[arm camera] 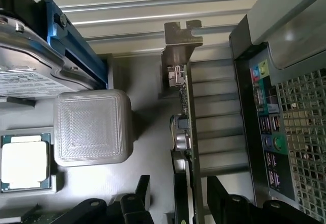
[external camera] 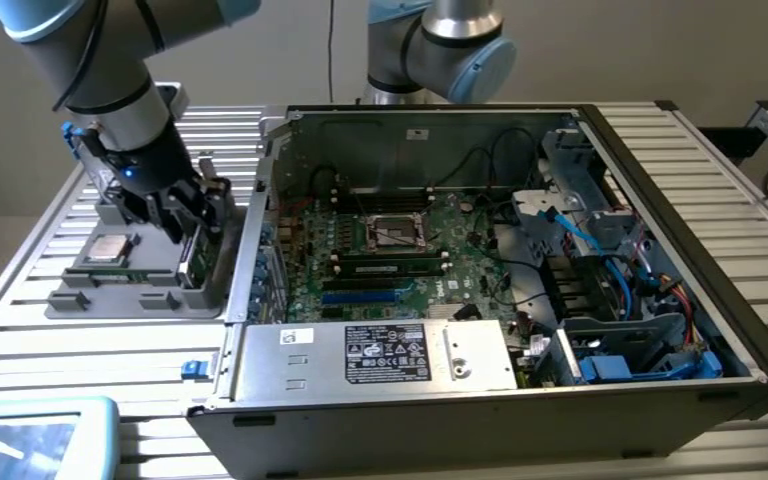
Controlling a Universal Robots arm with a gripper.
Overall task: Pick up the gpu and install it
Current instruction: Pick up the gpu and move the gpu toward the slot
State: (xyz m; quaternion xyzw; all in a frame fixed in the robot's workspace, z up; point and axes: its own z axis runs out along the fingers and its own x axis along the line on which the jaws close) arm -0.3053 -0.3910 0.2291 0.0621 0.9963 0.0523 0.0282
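1. The claw point(external camera: 184, 228) is spread, with one of its fingers point(arm camera: 143, 191) on each side of the gpu point(arm camera: 183, 112) and a gap showing on both sides.
2. The gpu stands on edge between those fingers, in a grey holder point(external camera: 131, 300) on the table point(external camera: 37, 340).
3. A processor chip point(external camera: 108, 248) and a labelled drive point(arm camera: 30, 76) lie to one side of the claw, and the open computer case point(external camera: 398, 150) is just beside it on the other.
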